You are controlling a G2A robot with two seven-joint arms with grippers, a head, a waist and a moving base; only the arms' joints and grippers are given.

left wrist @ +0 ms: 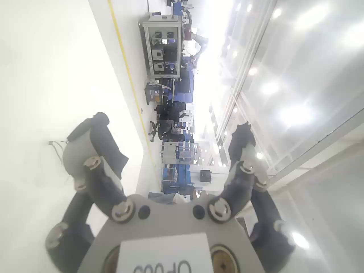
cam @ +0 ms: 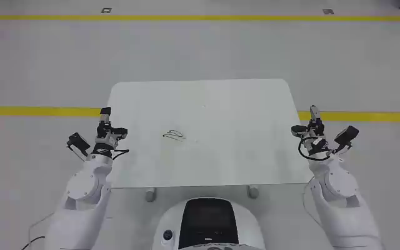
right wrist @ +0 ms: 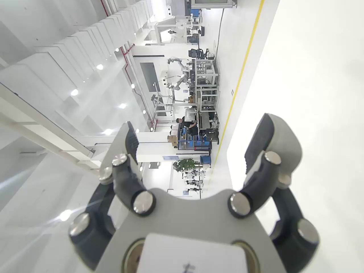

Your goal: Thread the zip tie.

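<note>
Zip tie lies flat on the white table, a little left of centre, as a thin dark loop touching neither arm. Left claw hangs at the table's left edge, released, jaws spread wide, holding nothing. Right claw hangs just off the right edge, also released and holding nothing, well apart from the tie. Bare tabletop lies between each claw and the tie. A yellow floor line runs behind the table.
</note>
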